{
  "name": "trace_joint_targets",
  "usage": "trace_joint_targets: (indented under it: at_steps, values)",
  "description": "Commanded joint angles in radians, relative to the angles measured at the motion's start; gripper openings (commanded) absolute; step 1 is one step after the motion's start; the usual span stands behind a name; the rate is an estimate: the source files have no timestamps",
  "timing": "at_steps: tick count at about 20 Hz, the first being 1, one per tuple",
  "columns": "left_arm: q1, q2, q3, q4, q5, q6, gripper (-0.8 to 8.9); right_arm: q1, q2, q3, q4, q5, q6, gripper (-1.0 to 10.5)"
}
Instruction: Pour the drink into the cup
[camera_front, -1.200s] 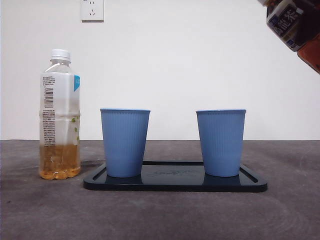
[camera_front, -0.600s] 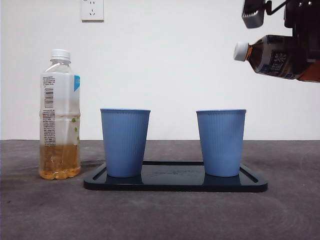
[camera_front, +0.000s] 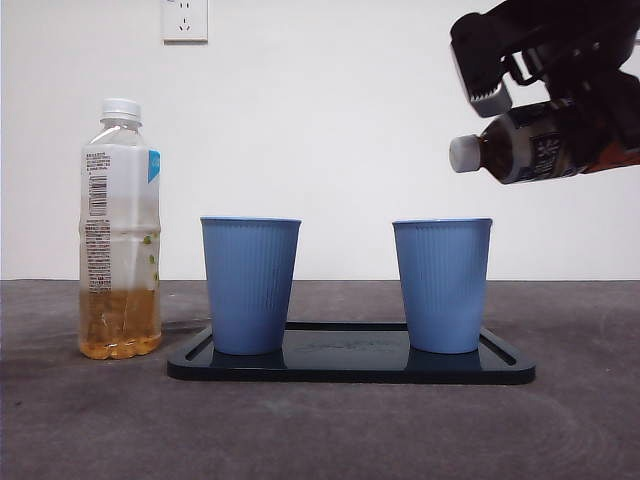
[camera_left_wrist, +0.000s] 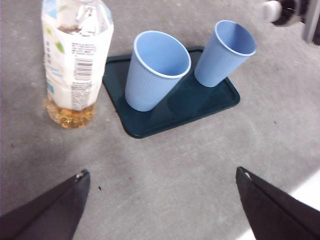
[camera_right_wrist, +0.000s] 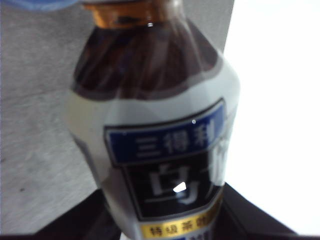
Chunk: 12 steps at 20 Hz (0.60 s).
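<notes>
Dark tea bottle (camera_front: 545, 145) clamped at mid-body by right gripper (camera_right_wrist: 165, 220), tipped nearly level, white cap (camera_front: 464, 153) seemingly on, above tray's (camera_front: 350, 368) right-end cup (camera_front: 442, 285); smooth, probably heavyish, so label-band grip suits; left gripper (camera_left_wrist: 160, 200) spread, idle.

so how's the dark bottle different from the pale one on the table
The dark bottle is held in the air by the right claw, tipped nearly level with its cap toward the right cup; the pale bottle stands upright on the table. The dark bottle holds dark drink, the pale bottle amber. Both have white caps on.
</notes>
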Motion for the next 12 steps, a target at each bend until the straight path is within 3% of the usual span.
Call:
trace_joint_targets:
  at_steps: [1, 12]
  values:
    - [-0.011, 0.004, 0.019, 0.004, 0.008, 0.009, 4.69, 0.008, 0.018, 0.04, 0.048, 0.043, -0.038, 1.1]
    - [-0.021, 0.004, 0.019, 0.003, 0.008, 0.009, 4.69, 0.013, 0.045, 0.04, 0.055, 0.063, -0.061, 1.1]
